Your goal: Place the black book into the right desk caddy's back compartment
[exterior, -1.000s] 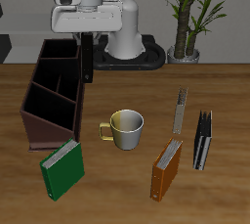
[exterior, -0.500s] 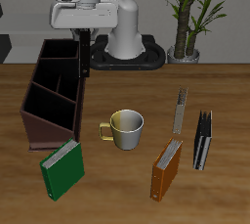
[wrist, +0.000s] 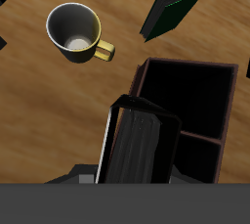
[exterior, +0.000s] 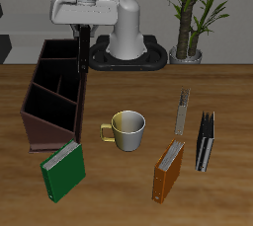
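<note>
The black book (exterior: 83,54) is held upright in the gripper (exterior: 81,28), hanging edge-down by the right side of the right desk caddy (exterior: 51,97). The jaws are clamped on the book's upper edge. In the exterior view the book's lower end overlaps the caddy's right side wall, beside the middle section; whether it has entered the caddy or is only poised over it cannot be told from this angle.

In the wrist view the book (wrist: 137,145) is seen from above as a dark slab with pale page edges, with the caddy's dark open sections (wrist: 187,101) directly beneath and beside it.

Elsewhere on the table (exterior: 227,92): a mug (exterior: 126,130) with a yellow handle stands near the centre. A green book (exterior: 63,171) lies near the caddy's front end. An orange-brown book (exterior: 169,170) and a dark grey book (exterior: 205,140) stand to the right of the mug. A thin pale book (exterior: 182,112) stands behind them.
</note>
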{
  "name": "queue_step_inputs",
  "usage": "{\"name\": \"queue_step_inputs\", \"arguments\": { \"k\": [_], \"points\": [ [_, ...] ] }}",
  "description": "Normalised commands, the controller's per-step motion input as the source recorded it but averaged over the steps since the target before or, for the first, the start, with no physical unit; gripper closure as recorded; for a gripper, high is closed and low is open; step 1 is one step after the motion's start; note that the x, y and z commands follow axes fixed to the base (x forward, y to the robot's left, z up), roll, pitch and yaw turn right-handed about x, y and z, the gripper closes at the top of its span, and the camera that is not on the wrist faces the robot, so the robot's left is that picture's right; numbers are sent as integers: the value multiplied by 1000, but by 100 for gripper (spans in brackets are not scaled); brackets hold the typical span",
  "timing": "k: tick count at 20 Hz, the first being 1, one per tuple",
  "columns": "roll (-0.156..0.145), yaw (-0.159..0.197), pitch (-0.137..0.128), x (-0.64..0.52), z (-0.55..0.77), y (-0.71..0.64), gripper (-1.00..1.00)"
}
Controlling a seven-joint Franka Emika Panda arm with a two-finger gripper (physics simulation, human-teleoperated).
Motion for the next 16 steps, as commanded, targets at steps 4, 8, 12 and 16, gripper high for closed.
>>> {"name": "queue_step_inputs", "arguments": {
  "k": [4,8,12,16],
  "points": [
    [-55,-26,30,-104,-63,-199,100],
    [-50,-19,17,-223,-104,-264,100],
    [-15,-33,25,-175,-57,-176,100],
    [-21,-15,-10,-103,-13,-116,100]
  ]
}}
